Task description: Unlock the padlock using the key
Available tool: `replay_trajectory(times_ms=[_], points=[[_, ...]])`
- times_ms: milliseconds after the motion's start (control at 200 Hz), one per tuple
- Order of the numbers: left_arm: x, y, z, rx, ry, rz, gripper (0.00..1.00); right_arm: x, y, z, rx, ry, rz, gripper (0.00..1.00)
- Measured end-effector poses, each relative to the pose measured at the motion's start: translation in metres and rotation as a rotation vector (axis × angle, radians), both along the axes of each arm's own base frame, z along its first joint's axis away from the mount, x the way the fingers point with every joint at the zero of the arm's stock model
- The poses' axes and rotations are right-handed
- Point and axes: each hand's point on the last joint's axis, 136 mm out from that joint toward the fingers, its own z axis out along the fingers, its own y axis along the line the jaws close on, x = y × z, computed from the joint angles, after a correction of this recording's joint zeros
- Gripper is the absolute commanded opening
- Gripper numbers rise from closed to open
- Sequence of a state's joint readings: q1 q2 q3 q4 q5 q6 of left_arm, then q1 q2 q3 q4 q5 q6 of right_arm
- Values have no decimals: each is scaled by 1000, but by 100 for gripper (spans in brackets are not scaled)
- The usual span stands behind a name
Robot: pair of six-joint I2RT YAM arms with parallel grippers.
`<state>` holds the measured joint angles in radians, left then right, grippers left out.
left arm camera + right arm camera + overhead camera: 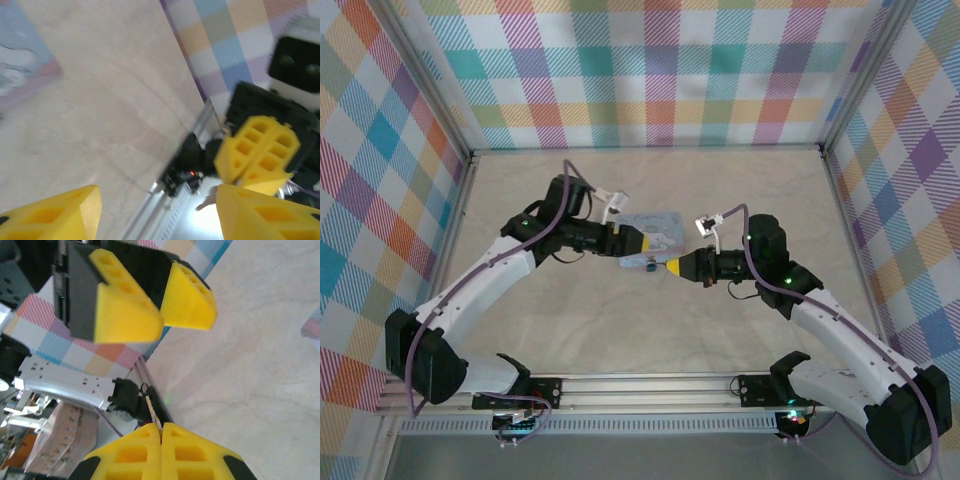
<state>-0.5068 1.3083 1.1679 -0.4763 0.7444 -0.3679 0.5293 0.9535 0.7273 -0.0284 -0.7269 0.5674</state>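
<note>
Right tool (161, 431), bottom centre of its wrist view, is clenched on the key (154, 412). Pale desk (250, 365) spreads to the right; the left tool (184, 322), upper left, hangs released — nothing between its fingers (130, 310). From above, a blue tin (660, 222) lies mid-frame. Smallest — the key's thin blade, poking from the clenched tips.

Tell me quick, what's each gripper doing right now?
Left gripper: open, nothing between the fingers.
Right gripper: shut, pinching a thin blade at its tips, likely the key.
</note>
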Motion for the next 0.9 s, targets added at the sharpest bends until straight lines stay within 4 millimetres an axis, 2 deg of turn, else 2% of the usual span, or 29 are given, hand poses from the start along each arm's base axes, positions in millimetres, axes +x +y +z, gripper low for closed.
replay_trajectory(times_ms=[70, 215, 345, 455, 600, 730, 900], points=[[7, 13, -3, 8, -12, 75, 69, 7, -5, 1, -10, -19, -56, 0], [10, 26, -17, 38, -18, 170, 75, 30, -21, -3, -57, -36, -213, 0], [20, 42, -53, 114, 13, 294, 78, 52, -41, -15, -126, -36, -373, 0], [33, 53, -82, 188, 42, 386, 81, 70, -58, -33, -221, -16, -500, 0], [69, 63, -112, 246, 48, 511, 82, 99, -76, -55, -365, -6, -636, 0], [98, 70, -142, 302, 72, 581, 83, 121, -88, -84, -500, 9, -715, 0], [135, 65, -158, 313, 73, 624, 82, 138, -100, -128, -661, 53, -768, 0]])
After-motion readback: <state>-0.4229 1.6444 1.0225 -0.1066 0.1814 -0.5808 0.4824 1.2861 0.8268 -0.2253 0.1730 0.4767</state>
